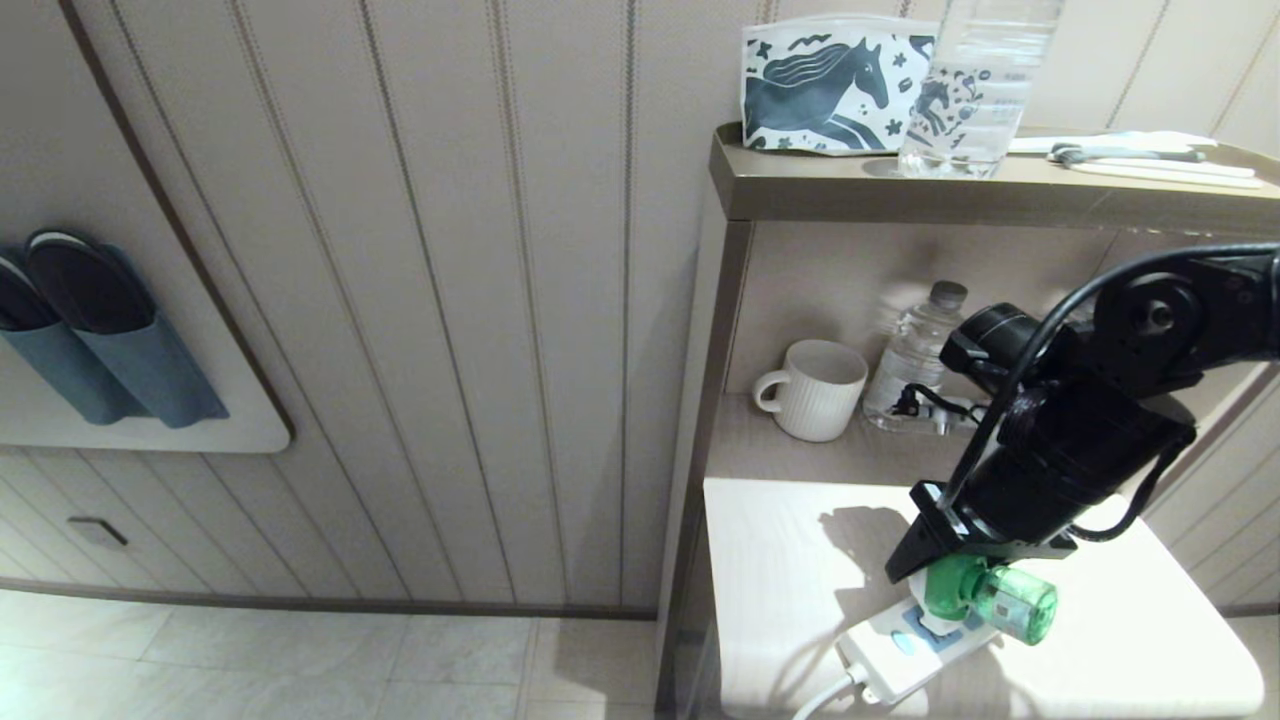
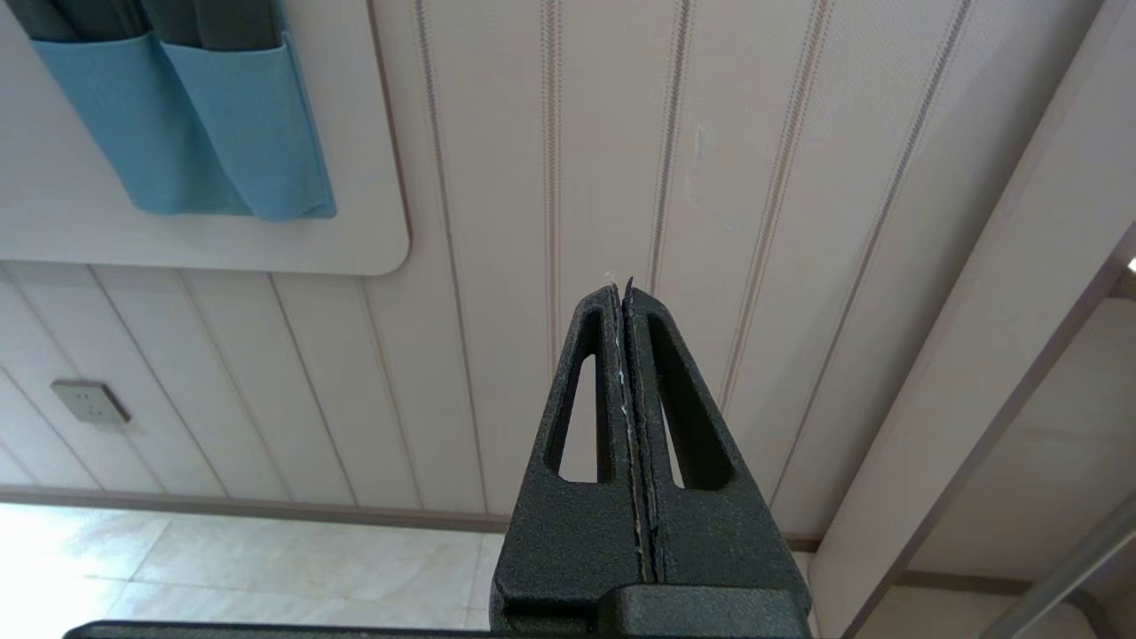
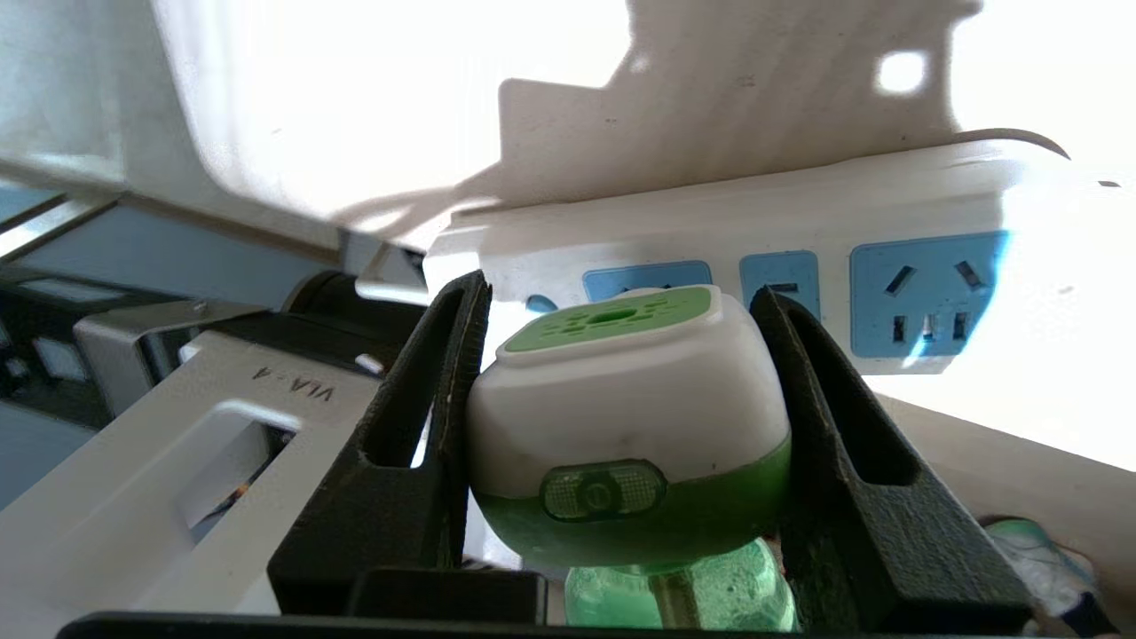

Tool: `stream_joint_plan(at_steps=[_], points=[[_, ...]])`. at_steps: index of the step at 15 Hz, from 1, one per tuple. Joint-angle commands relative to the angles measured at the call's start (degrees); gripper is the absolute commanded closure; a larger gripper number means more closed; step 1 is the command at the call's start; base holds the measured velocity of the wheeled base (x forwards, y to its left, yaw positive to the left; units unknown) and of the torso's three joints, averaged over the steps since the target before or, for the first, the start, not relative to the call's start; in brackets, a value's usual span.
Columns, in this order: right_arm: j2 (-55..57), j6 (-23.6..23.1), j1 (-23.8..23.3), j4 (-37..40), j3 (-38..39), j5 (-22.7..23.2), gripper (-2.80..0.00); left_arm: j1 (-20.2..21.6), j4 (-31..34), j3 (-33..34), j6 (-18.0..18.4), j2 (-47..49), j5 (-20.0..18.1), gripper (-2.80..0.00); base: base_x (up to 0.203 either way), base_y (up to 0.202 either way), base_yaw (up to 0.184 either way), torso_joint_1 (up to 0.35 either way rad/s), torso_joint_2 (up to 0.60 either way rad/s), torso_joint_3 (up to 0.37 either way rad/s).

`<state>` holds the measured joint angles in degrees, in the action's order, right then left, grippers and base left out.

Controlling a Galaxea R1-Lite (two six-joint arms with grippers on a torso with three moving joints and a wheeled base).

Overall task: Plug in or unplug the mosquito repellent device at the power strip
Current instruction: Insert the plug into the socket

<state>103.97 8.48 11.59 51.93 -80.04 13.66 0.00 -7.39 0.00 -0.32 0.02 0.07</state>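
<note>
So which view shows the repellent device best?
The right wrist view: the device fills the frame between the right gripper fingers, before the power strip. The head view shows it small, partly hidden. The left wrist view shows none.

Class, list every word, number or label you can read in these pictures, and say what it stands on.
"VLA-4": on the white plate beside the right gripper, seen upside down.
Label on the upper water bottle: too small to read.
Sticker on the repellent device: too blurred to read.
Nothing else bears text.
</note>
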Motion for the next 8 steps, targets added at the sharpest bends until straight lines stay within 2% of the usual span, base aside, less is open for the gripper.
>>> stream_joint_plan(at_steps=[1, 5, 8], points=[[-0.4, 0.0, 0.0, -0.7, -0.5, -0.5, 0.00, 0.0, -0.1, 0.0, 0.0, 0.0, 0.0, 0.00, 0.000, 0.000, 0.000, 0.000, 0.00, 0.000], [0.3, 0.0, 1.3, -5.4, -0.1, -5.3, 0.00, 0.0, -0.1, 0.0, 0.0, 0.0, 0.0, 0.00, 0.000, 0.000, 0.000, 0.000, 0.00, 0.000], [1.4, -0.1, 1.6, -6.3, -0.9, -6.5, 0.00, 0.0, -0.1, 0.0, 0.0, 0.0, 0.0, 0.00, 0.000, 0.000, 0.000, 0.000, 0.00, 0.000]])
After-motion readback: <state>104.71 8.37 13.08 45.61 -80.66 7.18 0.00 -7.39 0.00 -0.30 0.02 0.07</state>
